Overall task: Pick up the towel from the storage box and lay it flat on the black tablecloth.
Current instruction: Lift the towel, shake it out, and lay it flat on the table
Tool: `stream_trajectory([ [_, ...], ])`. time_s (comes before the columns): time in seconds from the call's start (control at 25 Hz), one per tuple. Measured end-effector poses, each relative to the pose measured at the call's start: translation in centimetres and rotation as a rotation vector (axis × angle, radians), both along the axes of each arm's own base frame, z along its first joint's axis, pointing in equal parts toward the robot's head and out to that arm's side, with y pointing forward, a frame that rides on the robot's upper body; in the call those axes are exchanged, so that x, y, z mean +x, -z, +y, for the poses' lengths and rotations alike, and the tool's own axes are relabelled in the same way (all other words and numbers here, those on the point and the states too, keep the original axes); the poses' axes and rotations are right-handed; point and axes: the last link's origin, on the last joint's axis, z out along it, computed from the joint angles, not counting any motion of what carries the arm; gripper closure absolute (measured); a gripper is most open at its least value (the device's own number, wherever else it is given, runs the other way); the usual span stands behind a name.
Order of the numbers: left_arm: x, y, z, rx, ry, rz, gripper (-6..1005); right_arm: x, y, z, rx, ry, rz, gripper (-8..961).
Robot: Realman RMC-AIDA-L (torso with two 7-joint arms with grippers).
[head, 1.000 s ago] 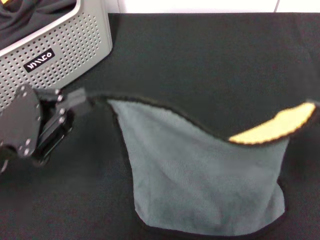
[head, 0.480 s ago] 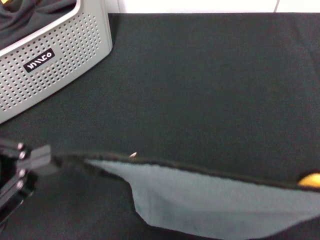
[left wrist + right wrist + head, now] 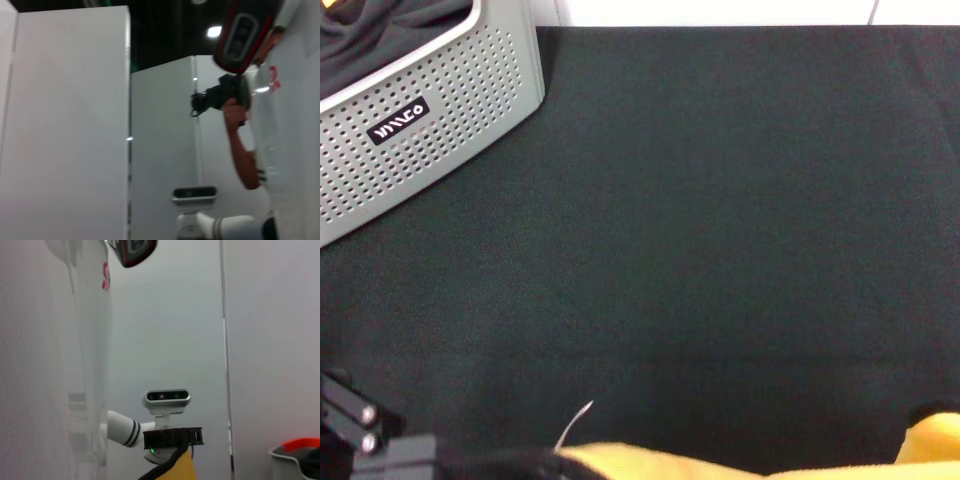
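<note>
The towel (image 3: 670, 466) shows only as a strip of its yellow-orange face along the near edge of the head view, with a second yellow patch at the near right (image 3: 935, 440). My left gripper (image 3: 420, 455) is at the near left corner, shut on the towel's dark hem. It also shows in the right wrist view (image 3: 172, 439), with yellow towel (image 3: 184, 467) hanging from it. The black tablecloth (image 3: 720, 200) spreads across the table. The storage box (image 3: 450, 110) stands at the far left. My right gripper is out of view.
A black bunched cloth (image 3: 380, 30) with some yellow-orange lies inside the storage box. A thin white thread (image 3: 575, 420) sticks up from the towel's edge. The left wrist view shows white panels, a person and the other arm's wrist camera (image 3: 195, 193).
The towel and my left gripper have moved toward the near edge of the head view. The grey-green face has gone from sight and only the yellow-orange face shows.
</note>
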Motion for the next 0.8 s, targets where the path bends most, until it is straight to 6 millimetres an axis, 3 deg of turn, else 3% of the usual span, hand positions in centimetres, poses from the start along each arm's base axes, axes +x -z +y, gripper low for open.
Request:
stream_trajectory([
  [0.2, 1.4, -0.2, -0.1, -0.024, 0.081, -0.009, 989, -0.9, 0.6, 0.5, -0.041, -0.044, 0.022, 878],
  [0.48, 1.7, -0.6, 0.1, -0.050, 0.074, -0.024, 989, -2.0, 1.1, 1.0, -0.089, -0.078, 0.048, 873],
  [0.64, 0.9, -0.4, 0.3, -0.040, 0.016, -0.036, 989, -1.2, 1.6, 1.7, -0.080, 0.001, 0.083, 871],
  [0.8, -1.0, 0.1, 2.6, -0.005, -0.097, -0.072, 989, 0.2, 2.5, 3.5, -0.036, 0.118, 0.106, 868],
])
